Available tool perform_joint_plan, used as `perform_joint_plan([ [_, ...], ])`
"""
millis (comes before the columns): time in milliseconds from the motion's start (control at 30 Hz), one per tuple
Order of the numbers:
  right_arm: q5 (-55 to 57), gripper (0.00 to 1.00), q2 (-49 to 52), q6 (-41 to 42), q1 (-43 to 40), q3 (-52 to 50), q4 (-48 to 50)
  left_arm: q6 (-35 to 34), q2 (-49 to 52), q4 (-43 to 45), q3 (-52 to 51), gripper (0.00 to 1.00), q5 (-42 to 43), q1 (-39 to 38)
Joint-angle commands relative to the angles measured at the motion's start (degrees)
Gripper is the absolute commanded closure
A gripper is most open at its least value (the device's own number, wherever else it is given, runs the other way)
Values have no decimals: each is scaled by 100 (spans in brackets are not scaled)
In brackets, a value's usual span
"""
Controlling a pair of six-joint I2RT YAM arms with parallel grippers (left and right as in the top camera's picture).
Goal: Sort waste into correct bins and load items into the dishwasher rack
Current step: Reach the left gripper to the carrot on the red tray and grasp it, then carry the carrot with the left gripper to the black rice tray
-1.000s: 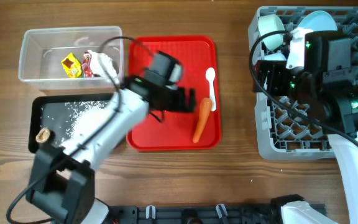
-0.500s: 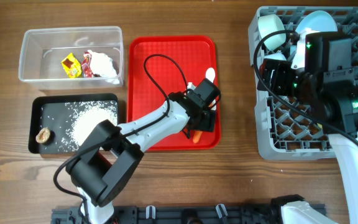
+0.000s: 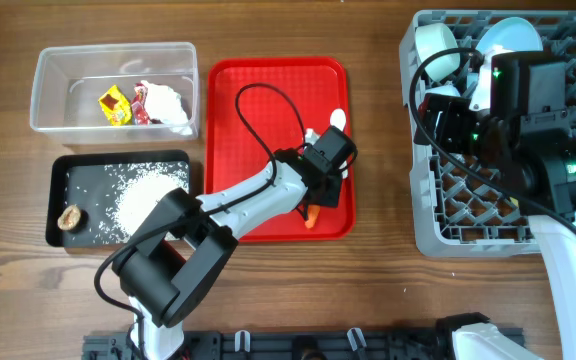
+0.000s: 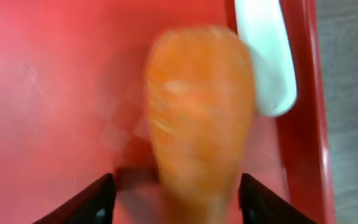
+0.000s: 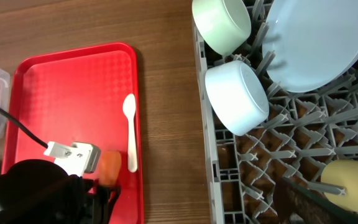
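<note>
The orange carrot (image 4: 197, 118) lies on the red tray (image 3: 258, 90) near its right edge, with only its tip (image 3: 311, 217) showing under my left arm. My left gripper (image 4: 178, 202) is open and straddles the carrot's near end, a clear gap at the left finger and almost none at the right. The white spoon (image 4: 263, 56) lies just right of the carrot. My right gripper (image 3: 438, 115) hovers open over the grey dishwasher rack (image 3: 468, 210), holding nothing. In the rack stand two pale bowls (image 5: 236, 96), a light blue plate (image 5: 319, 43) and a yellow cup (image 5: 353, 180).
A clear tub (image 3: 68, 70) at the back left holds snack wrappers (image 3: 115, 104) and crumpled white paper (image 3: 163, 100). In front of it, a black tray (image 3: 78, 165) carries rice (image 3: 143, 190) and a brown lump (image 3: 68, 216). Bare wood separates the red tray from the rack.
My left gripper swung right from the tray's middle to over the carrot and its jaws have narrowed around it. The right arm has hardly moved.
</note>
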Motion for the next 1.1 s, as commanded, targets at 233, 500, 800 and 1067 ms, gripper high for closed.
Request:
perform_joint_plan([
  [233,125,0,7,70,-20,-9,-22,776,361,238,15,49,-638,31],
  [500,168,0,33,70,-20,-9,-20,776,358,221,17,96,-669,33],
  [800,164,0,33,72,-20,-9,-15,745,-391,-579,249,94,-879,278],
  [1067,164,0,33,70,-20,-9,-20,11,-1322,-2212,249,96,-881,1591],
])
